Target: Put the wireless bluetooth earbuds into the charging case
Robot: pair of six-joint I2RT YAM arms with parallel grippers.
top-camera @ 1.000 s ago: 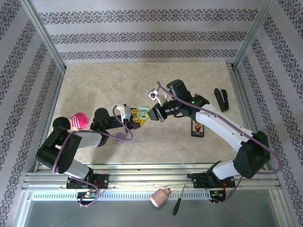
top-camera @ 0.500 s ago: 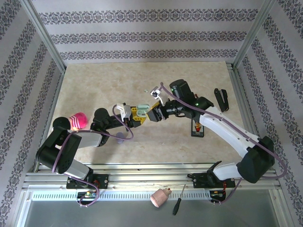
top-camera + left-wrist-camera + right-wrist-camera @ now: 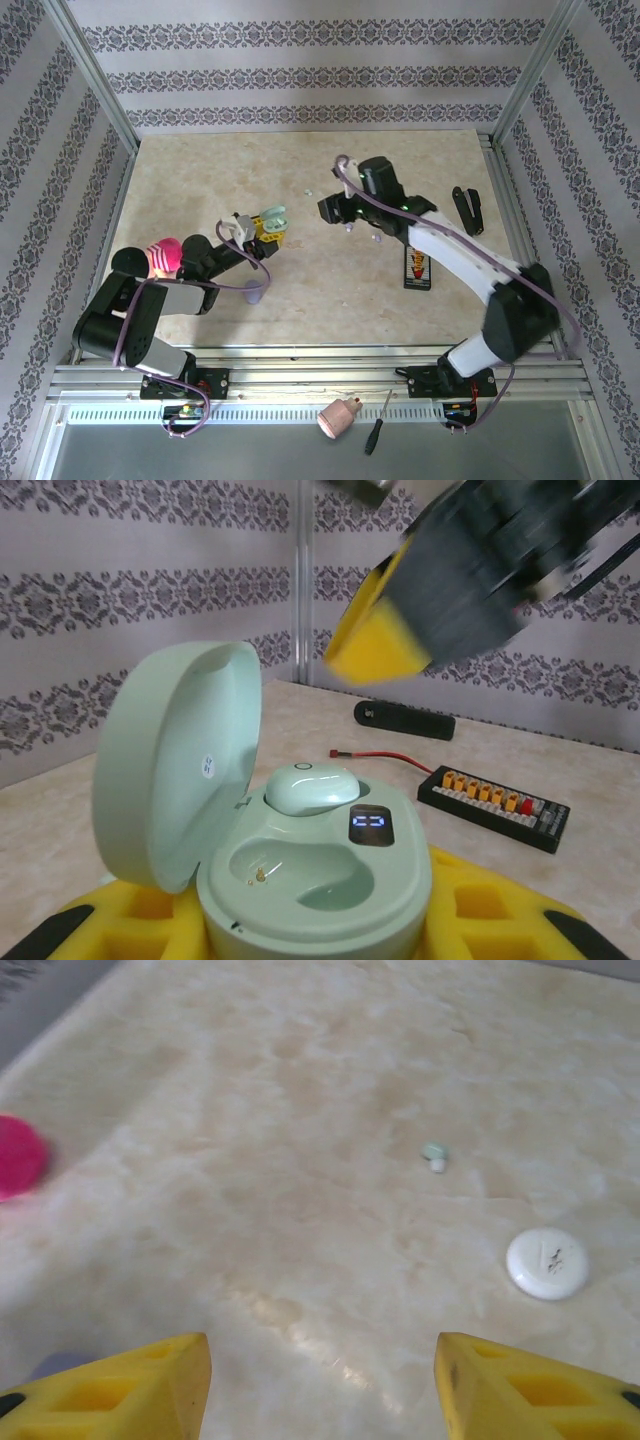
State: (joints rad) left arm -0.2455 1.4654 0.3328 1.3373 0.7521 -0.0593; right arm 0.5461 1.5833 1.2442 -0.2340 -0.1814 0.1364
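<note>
Left end effector (image 3: 266, 226) clamped, right one (image 3: 320, 1380) spread

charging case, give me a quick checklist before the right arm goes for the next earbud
1. charging case lid open: ok
2. seated earbud sits in the far slot: ok
3. near slot empty: ok
4. left gripper clamped on the case: ok
5. right gripper open, nothing between its fingers: ok
6. loose mint earbud on the table ahead of the right gripper: ok; which way up it lies: cannot tell
</note>
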